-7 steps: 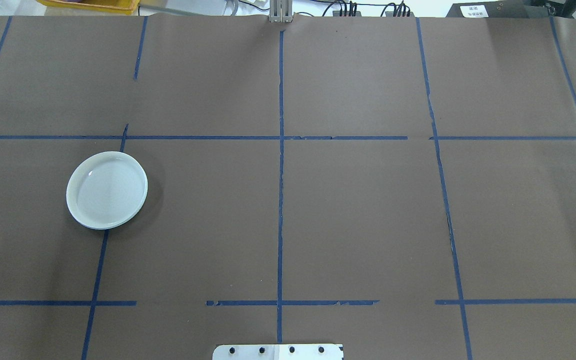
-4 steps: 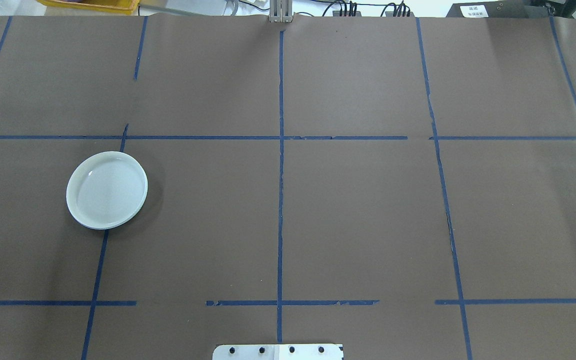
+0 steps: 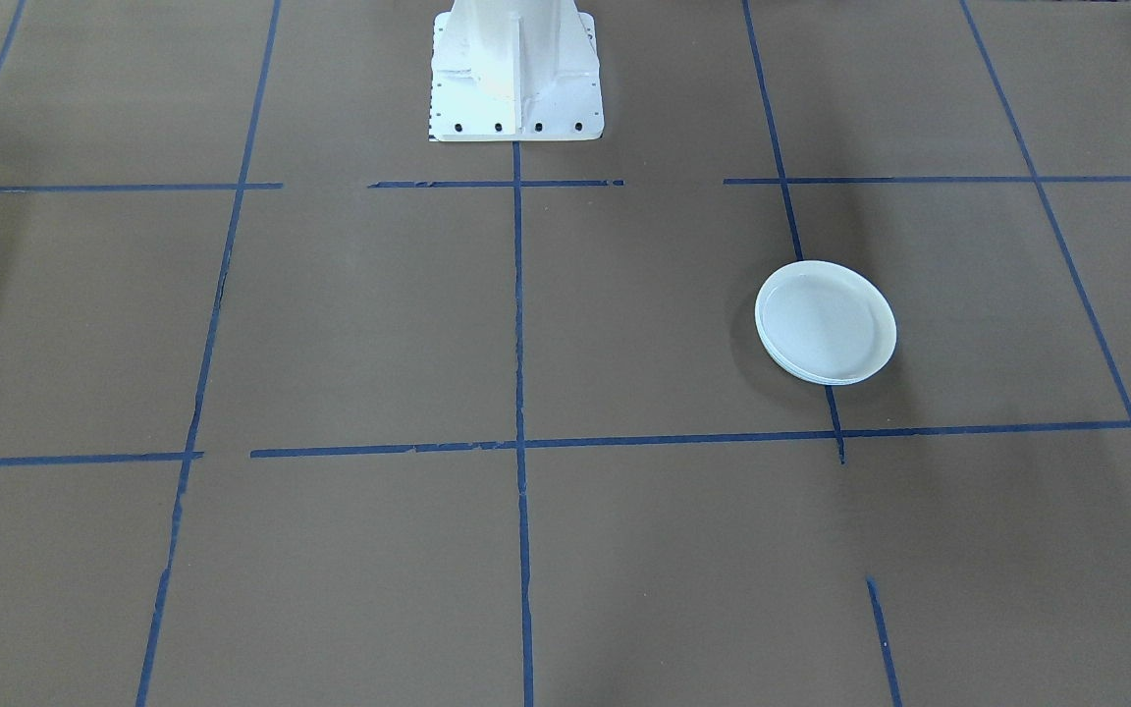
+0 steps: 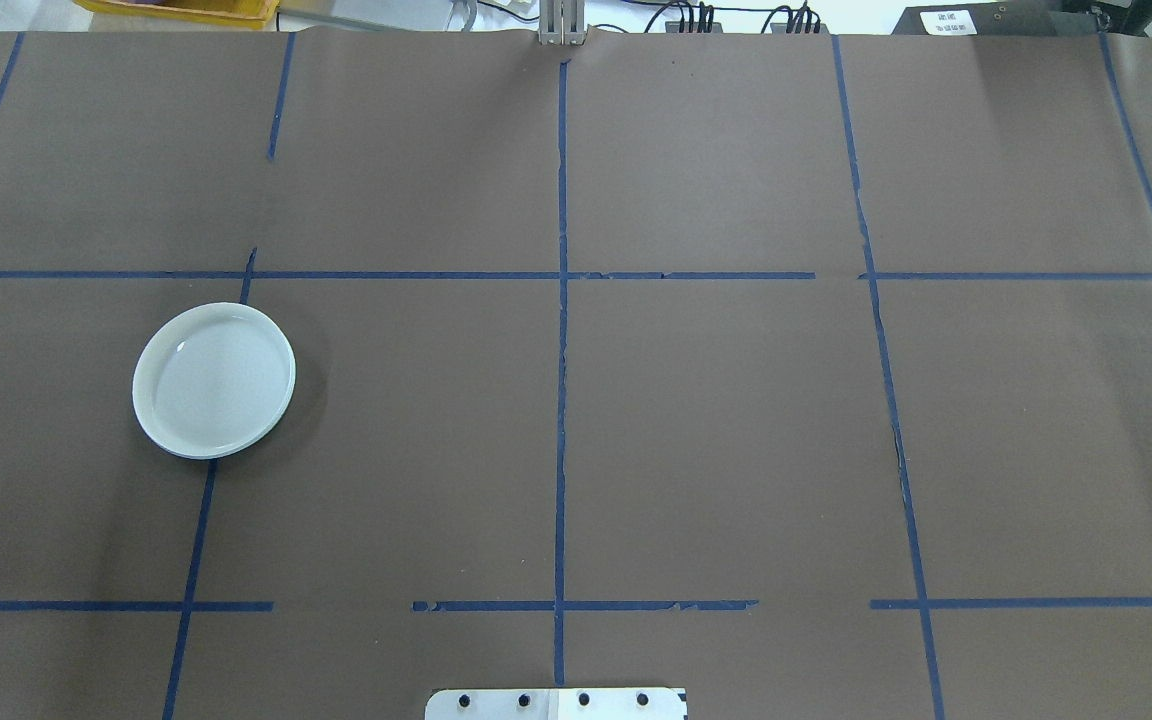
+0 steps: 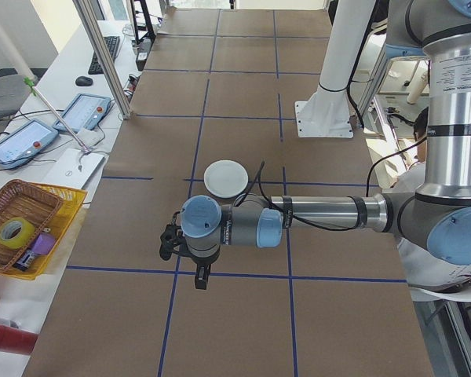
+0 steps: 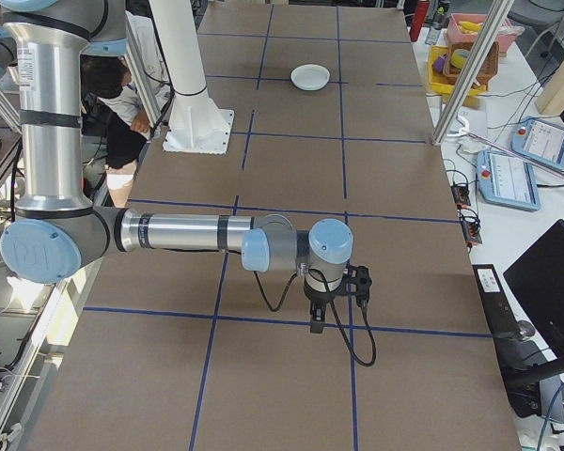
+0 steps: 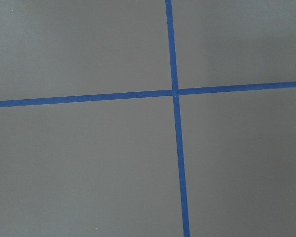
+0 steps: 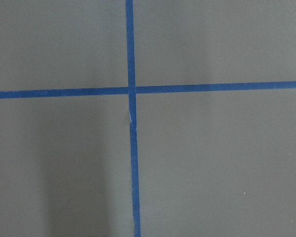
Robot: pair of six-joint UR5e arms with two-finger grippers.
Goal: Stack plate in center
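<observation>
White plate lies flat on the brown table cover, on the robot's left side, over a blue tape line; front-facing view shows layered rims at its near edge, so it may be more than one plate, cannot tell; left gripper hangs above a tape crossing, well apart from the plate, pointing down; right gripper hangs likewise at the far end; both show only in side views, so their opening cannot be told; nothing visibly held; wrist views show only tape crossings.
</observation>
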